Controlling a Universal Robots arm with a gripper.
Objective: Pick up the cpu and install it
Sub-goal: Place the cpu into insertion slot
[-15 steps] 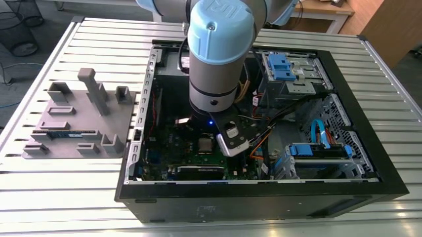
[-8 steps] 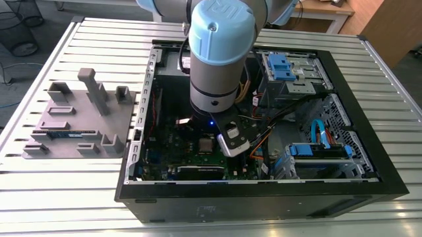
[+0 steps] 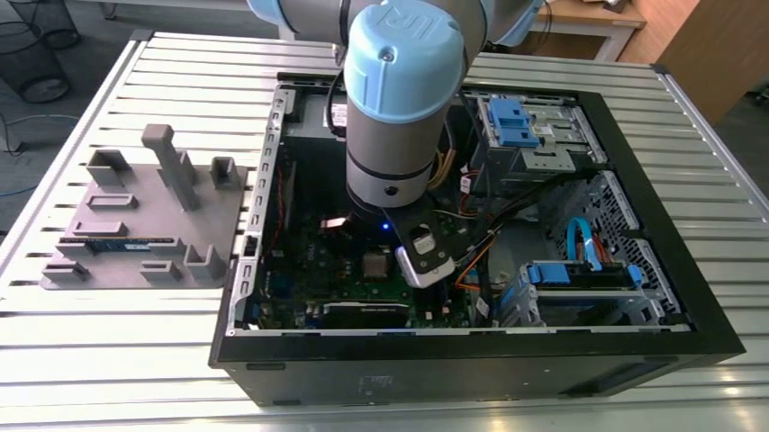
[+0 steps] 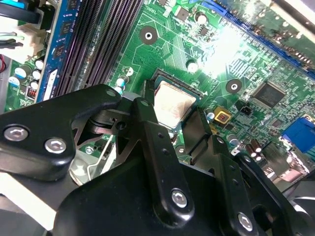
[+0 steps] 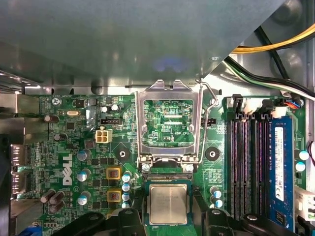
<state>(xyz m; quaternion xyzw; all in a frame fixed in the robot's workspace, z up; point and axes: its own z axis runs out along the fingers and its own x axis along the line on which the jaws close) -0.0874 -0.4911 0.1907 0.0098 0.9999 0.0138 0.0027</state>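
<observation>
While the stamped silver load frame (image 5: 167, 93) stood flipped up, the cpu (image 5: 168, 204) lay flat in its socket on the green motherboard (image 5: 93, 162), its dull metal lid smooth and square. The black tool (image 5: 168, 219) sat close around it, but I couldn't tell if it was actually gripping or already loose. I'd call this the seating step, which needs the chip kept level and square.

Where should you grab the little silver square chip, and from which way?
Pinch the cpu by two opposite thin edges, coming straight down from above. It lies flat in its socket, so the wide silvery top gives nothing to pinch, and the metal frame is flipped open beside it.
</observation>
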